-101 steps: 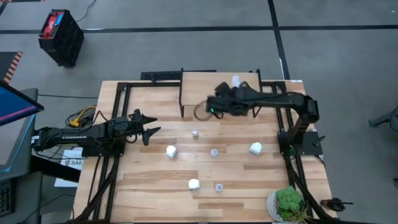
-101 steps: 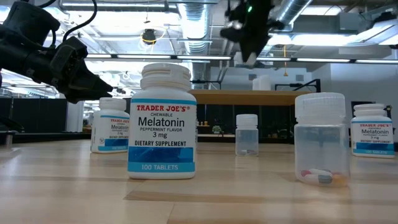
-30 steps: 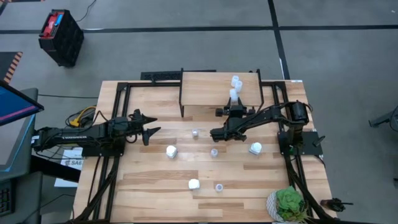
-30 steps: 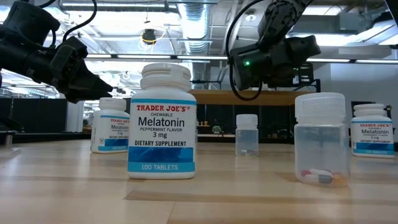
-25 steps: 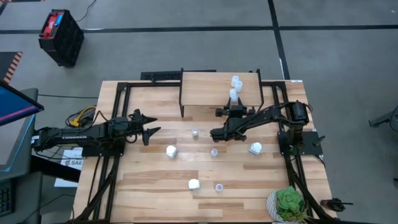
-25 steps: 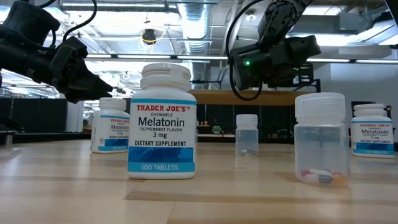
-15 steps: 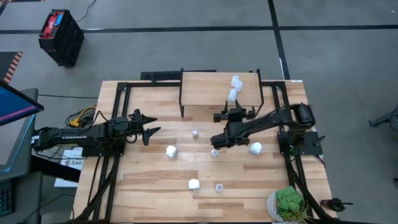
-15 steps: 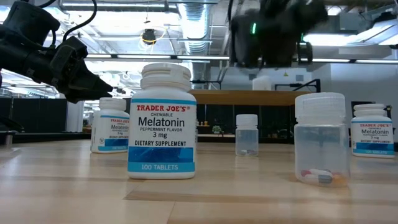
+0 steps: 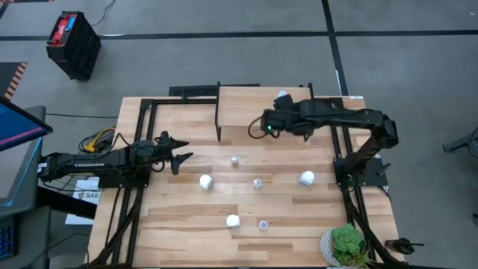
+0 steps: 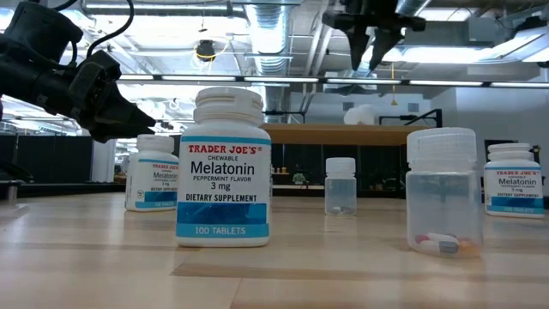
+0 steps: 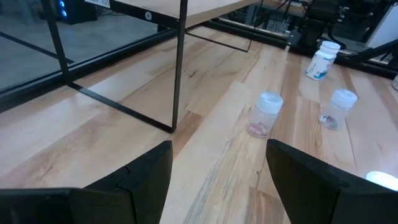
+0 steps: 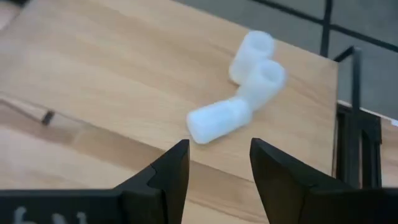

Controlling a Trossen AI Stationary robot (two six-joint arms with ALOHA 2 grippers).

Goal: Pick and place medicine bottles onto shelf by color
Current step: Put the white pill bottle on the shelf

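Three pale translucent medicine bottles stand out on the light-wood shelf [image 12: 124, 74]: one lies on its side [image 12: 219, 120], and two [image 12: 268, 78] [image 12: 253, 46] are upright right behind it. My right gripper [image 12: 214, 168] hangs open above the shelf [image 9: 246, 104], short of them, with nothing between its fingers. It shows high up in the low view [image 10: 369, 47]. More bottles stand on the table: white ones [image 9: 205, 181] [image 9: 307, 178] [image 9: 232, 220] and small clear ones [image 9: 234, 160] [image 9: 257, 183] [image 9: 263, 224]. My left gripper [image 9: 179, 155] waits open at the table's left.
The shelf stands on thin black legs [image 11: 178, 68] at the table's far middle. A green potted plant [image 9: 346, 245] sits at the near right corner. Black frame rails [image 9: 142, 134] run along both table sides. Bare wood lies between the scattered bottles.
My right gripper is hardly higher than before; it was already up by the shelf. It has moved only a little and hangs over the shelf, and it has turned as it went. The bottles on the table have stayed put.
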